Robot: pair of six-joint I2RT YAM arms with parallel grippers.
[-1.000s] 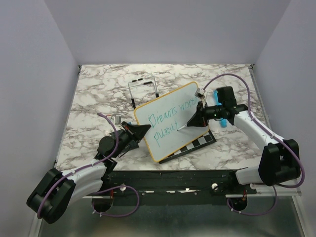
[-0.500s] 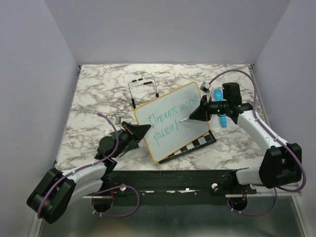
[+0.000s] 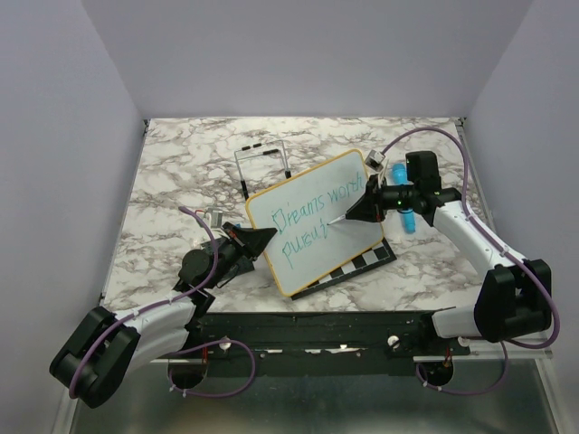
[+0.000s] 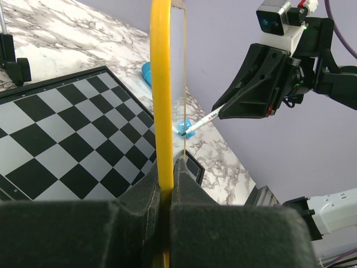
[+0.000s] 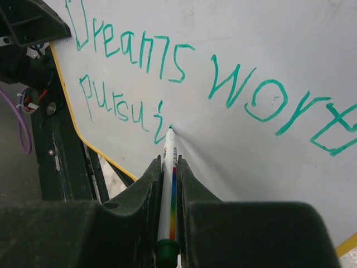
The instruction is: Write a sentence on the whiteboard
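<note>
The left gripper point(image 4: 163, 167) clamps the yellow-framed white whiteboard point(image 5: 268, 167); the right gripper point(image 5: 169, 167) pinches a slim white marker point(image 5: 169, 187). Press lightly for the teal sentence point(image 5: 134, 56)'s next letter.

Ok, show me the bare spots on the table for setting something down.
Bare table: the far strip behind the wire stand, and the left side beyond the left gripper. Crowded: the centre, with whiteboard, chessboard, marker and right gripper.
</note>
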